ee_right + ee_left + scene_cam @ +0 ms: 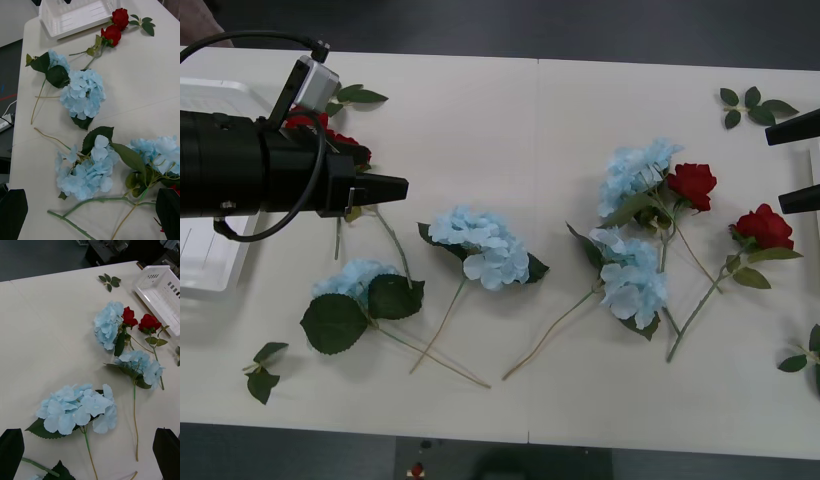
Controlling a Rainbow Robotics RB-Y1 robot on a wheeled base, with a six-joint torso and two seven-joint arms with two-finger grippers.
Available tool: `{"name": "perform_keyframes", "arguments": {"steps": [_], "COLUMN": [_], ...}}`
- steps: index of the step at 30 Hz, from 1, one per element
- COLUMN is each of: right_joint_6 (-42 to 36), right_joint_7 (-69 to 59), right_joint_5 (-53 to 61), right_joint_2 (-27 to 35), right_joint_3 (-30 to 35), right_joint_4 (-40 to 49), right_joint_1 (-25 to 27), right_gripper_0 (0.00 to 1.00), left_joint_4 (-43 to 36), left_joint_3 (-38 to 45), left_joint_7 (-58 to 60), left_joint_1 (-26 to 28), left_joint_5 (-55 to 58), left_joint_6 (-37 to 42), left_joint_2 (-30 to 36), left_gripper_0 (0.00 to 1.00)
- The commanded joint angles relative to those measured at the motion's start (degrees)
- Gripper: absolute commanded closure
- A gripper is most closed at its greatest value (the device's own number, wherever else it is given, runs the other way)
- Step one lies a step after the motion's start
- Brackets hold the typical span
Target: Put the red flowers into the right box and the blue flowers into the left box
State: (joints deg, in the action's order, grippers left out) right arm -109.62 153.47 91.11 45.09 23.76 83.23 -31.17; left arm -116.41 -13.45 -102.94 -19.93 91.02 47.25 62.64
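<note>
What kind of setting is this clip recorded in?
Probably an indoor lab or office test bench: a plain white table strewn with artificial blue flowers and red flowers, white plastic boxes at its ends, and cables on the floor beside it.

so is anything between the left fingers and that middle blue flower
Nothing visible does. The left gripper hangs open above the table, and the middle blue flower lies just beyond it toward the robot's right. Its near neighbours are other blue flowers, off to both sides, and a red flower's stem.
</note>
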Motion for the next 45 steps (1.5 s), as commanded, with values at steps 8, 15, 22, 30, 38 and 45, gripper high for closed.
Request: {"name": "perform_keyframes", "arguments": {"steps": [8, 15, 22, 30, 38, 45], "right_joint_6": [0.4, 0.3, 2.7, 5.6, 7.6, 12.3], "right_joint_7": [0.7, -19.7, -45.4, -68.7, -85.2, -95.2], "right_joint_5": [0.2, -5.3, -11.3, -23.8, -34.9, -39.4], "right_joint_2": [0.6, 0.5, 0.5, 0.5, -1.3, -2.2], "right_joint_3": [-1.1, -3.9, -8.0, -12.9, -14.6, -14.6], "right_joint_4": [3.8, 5.5, 5.6, 5.8, 5.8, 5.8], "right_joint_1": [0.0, 0.0, 0.6, 0.8, 1.8, 6.1], "right_gripper_0": [0.00, 0.00, 0.00, 0.00, 0.00, 0.00], "left_joint_4": [-0.3, 4.0, 7.9, 12.3, 17.8, 25.4], "left_joint_3": [2.7, 8.6, 12.8, 12.6, 10.5, 4.6], "left_joint_7": [3.8, 13.2, 20.9, 28.9, 33.2, 33.3], "left_joint_1": [-0.5, -0.6, -0.6, -0.6, -2.3, -7.9], "left_joint_5": [4.9, 3.2, -3.7, -12.4, -14.2, -15.3], "left_joint_6": [-2.3, 4.3, 9.8, 9.8, 9.8, 9.8], "left_joint_2": [-0.3, 0.9, 2.1, 2.4, 2.3, 2.1], "left_gripper_0": [0.00, 0.00, 0.00, 0.00, 0.00, 0.00]}}
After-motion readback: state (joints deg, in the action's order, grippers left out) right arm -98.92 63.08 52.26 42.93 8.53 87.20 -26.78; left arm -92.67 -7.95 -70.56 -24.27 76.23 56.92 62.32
